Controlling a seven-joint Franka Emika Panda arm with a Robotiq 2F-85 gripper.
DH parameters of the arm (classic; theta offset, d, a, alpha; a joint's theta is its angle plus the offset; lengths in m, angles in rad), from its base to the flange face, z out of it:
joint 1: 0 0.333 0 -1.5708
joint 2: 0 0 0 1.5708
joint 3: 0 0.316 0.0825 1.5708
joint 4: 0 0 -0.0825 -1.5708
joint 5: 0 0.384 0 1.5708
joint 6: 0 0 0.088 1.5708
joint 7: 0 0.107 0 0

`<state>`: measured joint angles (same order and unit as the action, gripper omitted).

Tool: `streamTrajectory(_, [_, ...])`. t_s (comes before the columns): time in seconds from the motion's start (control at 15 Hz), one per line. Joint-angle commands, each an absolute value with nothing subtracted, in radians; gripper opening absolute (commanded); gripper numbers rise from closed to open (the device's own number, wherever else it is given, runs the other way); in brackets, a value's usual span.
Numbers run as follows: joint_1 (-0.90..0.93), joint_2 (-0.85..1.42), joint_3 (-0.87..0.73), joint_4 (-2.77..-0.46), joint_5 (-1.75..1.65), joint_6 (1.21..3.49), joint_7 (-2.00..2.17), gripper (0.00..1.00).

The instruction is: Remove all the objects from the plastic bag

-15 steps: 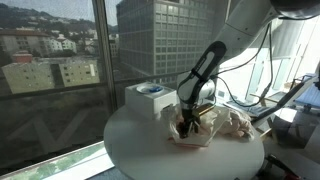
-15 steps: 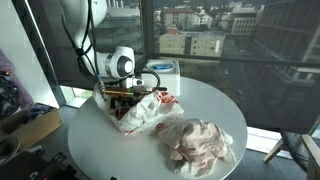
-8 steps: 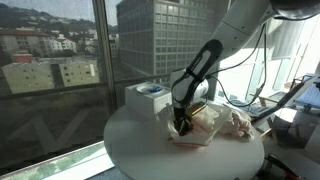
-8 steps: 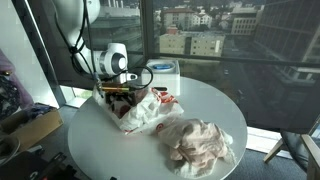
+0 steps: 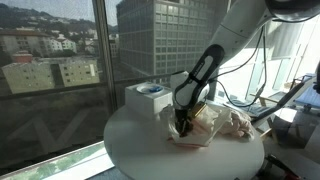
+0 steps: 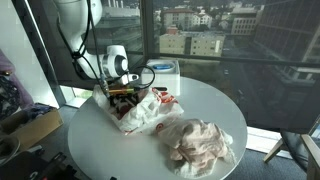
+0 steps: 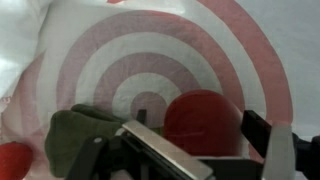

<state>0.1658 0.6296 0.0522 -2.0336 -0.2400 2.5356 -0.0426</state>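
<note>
Exterior view, arm: the gripper is pointing down into the plastic bag lying on the round table, between a white box and a crumpled cloth.
Exterior view, jaws: they are too small and too sunk in the plastic here to tell how they are standing.
Exterior view, opposite side: the gripper is reaching into the end of the bag nearest the arm, and the bag is lying slack and wrinkled.
Wrist view, contents: a red round object is sitting against the bag's red ring print, a dark green object is lying just beside it, and a small red piece is showing at the frame's corner.
Wrist view, jaws: they are standing spread apart, one finger on each side of the red round object, and nothing is looking clamped.
Wrist view, doubt: whether plastic is lying over the red object cannot be told.
Step in hand, judged: lining up to pinch the red round object.
Doing it well: centring the fingers on the widest part, going low enough that it is not squirting out, closing slowly, avoiding catching the green object or a fold of plastic, then lifting straight so the bag is not dragging along.
</note>
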Motion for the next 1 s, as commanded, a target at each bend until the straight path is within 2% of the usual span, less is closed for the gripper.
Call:
streamTrajectory(0.0, [0.176,0.659,0.044,-2.016,-0.265,2.578,-0.063,0.92])
streamTrajectory(0.07, [0.181,0.663,0.041,-2.014,-0.272,2.586,-0.06,0.75])
streamTrajectory(0.13, [0.182,0.667,0.041,-2.014,-0.275,2.592,-0.061,0.74])
streamTrajectory(0.2, [0.185,0.668,0.038,-2.013,-0.279,2.598,-0.06,0.68])
streamTrajectory(0.6, [0.198,0.645,0.027,-2.028,-0.282,2.606,-0.039,0.2])
streamTrajectory(0.8, [0.22,0.614,0.007,-2.041,-0.292,2.599,-0.004,0.03])
streamTrajectory(0.87, [0.232,0.604,-0.005,-2.043,-0.298,2.589,0.016,0.01])
streamTrajectory(0.93, [0.243,0.591,-0.012,-2.05,-0.302,2.578,0.033,0.04])
